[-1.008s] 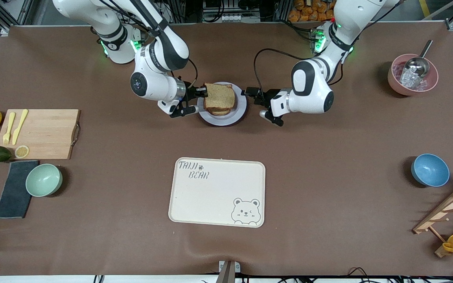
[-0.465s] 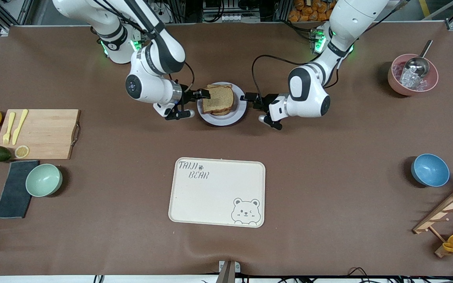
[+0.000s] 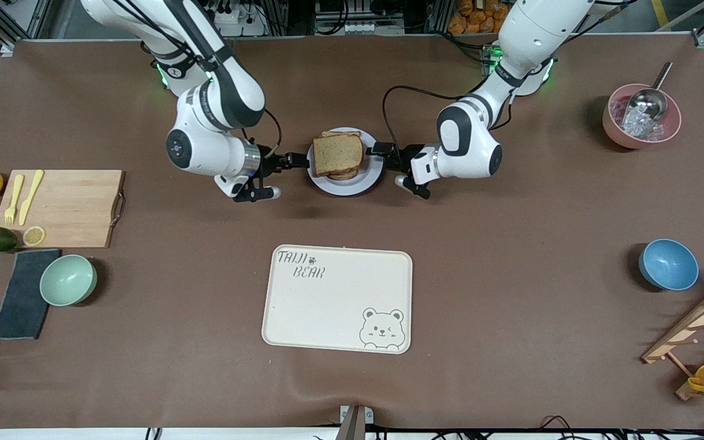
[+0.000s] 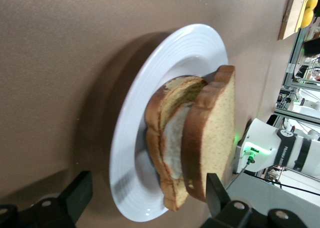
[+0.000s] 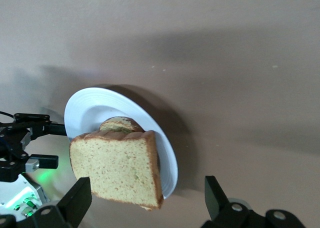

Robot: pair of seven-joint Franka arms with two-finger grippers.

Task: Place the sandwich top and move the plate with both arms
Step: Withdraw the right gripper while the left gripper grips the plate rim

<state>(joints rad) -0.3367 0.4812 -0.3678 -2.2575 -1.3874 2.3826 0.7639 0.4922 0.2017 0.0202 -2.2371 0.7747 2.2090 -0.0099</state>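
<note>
The sandwich top (image 3: 337,154), a plain brown slice, lies on a lower slice with egg white (image 4: 170,143) on the small pale plate (image 3: 344,185). My right gripper (image 3: 298,161) is open beside the plate's rim at the right arm's end and grips nothing. In the right wrist view the sandwich top (image 5: 115,163) and plate (image 5: 90,108) lie ahead of the wide-apart right gripper (image 5: 145,198). My left gripper (image 3: 385,156) is open at the rim toward the left arm's end. In the left wrist view the plate (image 4: 150,88) and sandwich top (image 4: 212,133) sit before the left gripper (image 4: 147,190).
A cream bear-printed tray (image 3: 337,299) lies nearer the front camera than the plate. A wooden cutting board (image 3: 62,208), green bowl (image 3: 68,279) and dark cloth (image 3: 22,293) sit at the right arm's end. A pink bowl with scoop (image 3: 641,116), blue bowl (image 3: 668,264) and wooden rack (image 3: 700,330) stand at the left arm's end.
My right gripper opened, let go of the sandwich top and drew back toward the right arm's end. The slice now rests on the sandwich. My left gripper moved closer to the plate's rim.
</note>
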